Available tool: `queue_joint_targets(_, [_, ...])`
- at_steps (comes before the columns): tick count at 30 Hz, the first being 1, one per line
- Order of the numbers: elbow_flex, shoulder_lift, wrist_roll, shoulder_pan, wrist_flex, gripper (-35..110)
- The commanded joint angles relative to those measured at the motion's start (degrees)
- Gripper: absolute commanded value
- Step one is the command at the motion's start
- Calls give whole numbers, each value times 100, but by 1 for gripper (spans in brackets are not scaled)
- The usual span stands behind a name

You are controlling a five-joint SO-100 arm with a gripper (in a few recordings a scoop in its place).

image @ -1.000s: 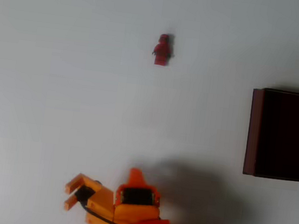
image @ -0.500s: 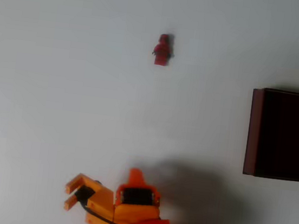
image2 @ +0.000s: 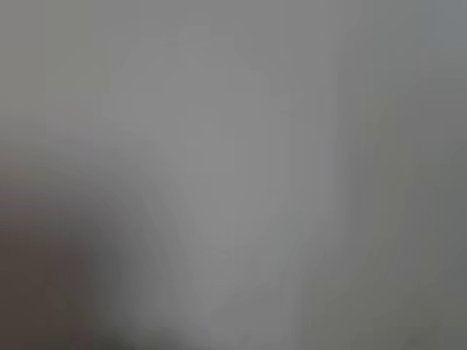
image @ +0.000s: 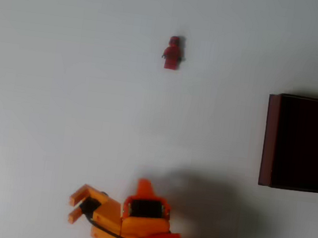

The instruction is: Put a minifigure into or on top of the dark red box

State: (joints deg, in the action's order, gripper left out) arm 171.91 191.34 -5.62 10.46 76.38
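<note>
The minifigure is lying on the white worktop exactly where it was a second ago, well apart from the dark red box at the right edge. The orange end effector is sitting unmoved near the bottom, fingers apart and empty, so the reach is not yet beginning.

In the overhead view, bare white desk lies open all around the tiny red toy minifigure. The large dark red-brown box stands well apart at the right edge, its top open.
</note>
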Motion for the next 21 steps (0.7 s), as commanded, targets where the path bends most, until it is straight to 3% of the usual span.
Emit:
queue_joint_targets(1, [26,62,18,141,70,0])
queue_joint_targets(8, [53,53,-598,-105,62,3])
queue_joint_targets(10, [79,53,-1529,-281,79,10])
queue_joint_targets(16, [-712,70,-3788,-896,677,0])
queue_joint_targets(21, [-1257,70,-6056,-844,1239,11])
